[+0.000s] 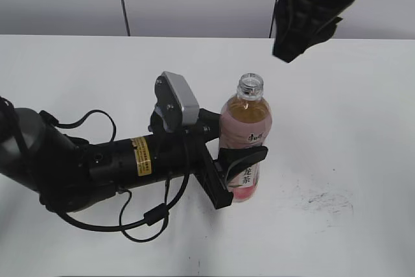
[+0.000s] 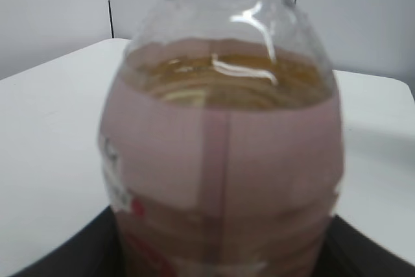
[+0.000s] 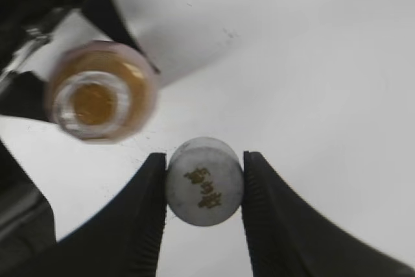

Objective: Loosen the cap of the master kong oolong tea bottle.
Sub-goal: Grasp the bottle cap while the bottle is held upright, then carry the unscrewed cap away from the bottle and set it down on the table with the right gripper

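Note:
The oolong tea bottle (image 1: pixel 245 137) stands upright on the white table, its neck open with no cap on it. My left gripper (image 1: pixel 241 160) is shut on the bottle's labelled body; the bottle fills the left wrist view (image 2: pixel 224 160). My right gripper (image 3: pixel 204 183) is shut on the small white cap (image 3: pixel 204 181), which has gold marks on top. It holds the cap high above the table, to the right of the bottle's open mouth (image 3: pixel 97 98). In the exterior view the right arm (image 1: pixel 311 4) is at the top right and the cap is not visible there.
The left arm (image 1: pixel 97 160) lies low across the table's front left with loose cables. Dark scuff marks (image 1: pixel 327 199) are on the table to the right of the bottle. A wall stands behind the table's far edge.

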You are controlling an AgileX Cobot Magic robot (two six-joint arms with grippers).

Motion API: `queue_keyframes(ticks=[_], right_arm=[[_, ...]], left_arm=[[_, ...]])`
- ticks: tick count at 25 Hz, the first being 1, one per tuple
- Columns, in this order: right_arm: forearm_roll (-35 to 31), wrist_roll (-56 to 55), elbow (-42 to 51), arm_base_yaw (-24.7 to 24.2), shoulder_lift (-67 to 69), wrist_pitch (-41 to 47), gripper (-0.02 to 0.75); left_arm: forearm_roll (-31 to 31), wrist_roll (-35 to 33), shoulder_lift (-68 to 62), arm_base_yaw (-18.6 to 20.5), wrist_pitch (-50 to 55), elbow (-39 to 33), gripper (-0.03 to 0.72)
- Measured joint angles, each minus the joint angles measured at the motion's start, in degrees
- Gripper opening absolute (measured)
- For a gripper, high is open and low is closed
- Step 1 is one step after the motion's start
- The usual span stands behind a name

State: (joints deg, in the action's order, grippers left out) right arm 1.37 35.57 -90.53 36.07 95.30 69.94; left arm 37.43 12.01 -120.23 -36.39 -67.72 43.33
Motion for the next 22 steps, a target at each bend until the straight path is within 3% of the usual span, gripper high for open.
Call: queue_keyframes(ticks=[4,7,15,22], right_arm=[[3.3,-25.6,3.4,-10.1,-0.4,-0.1,0.267],[2.5,-35.6,10.5,-15.8,-1.0,-0.8,0.267],[0.8,-43.9,38.5,-18.5,-0.4,-26.0,0.267],[0.5,-44.5,42.2,-19.5,6.3,-33.3,0.267]], left_arm=[[0.0,0.0,0.0,0.0,0.0,0.0,0.384],[0.0,0.0,0.0,0.0,0.0,0.0,0.384],[0.1,0.1,0.0,0.0,-0.1,0.0,0.384],[0.1,0.1,0.0,0.0,-0.1,0.0,0.384]])
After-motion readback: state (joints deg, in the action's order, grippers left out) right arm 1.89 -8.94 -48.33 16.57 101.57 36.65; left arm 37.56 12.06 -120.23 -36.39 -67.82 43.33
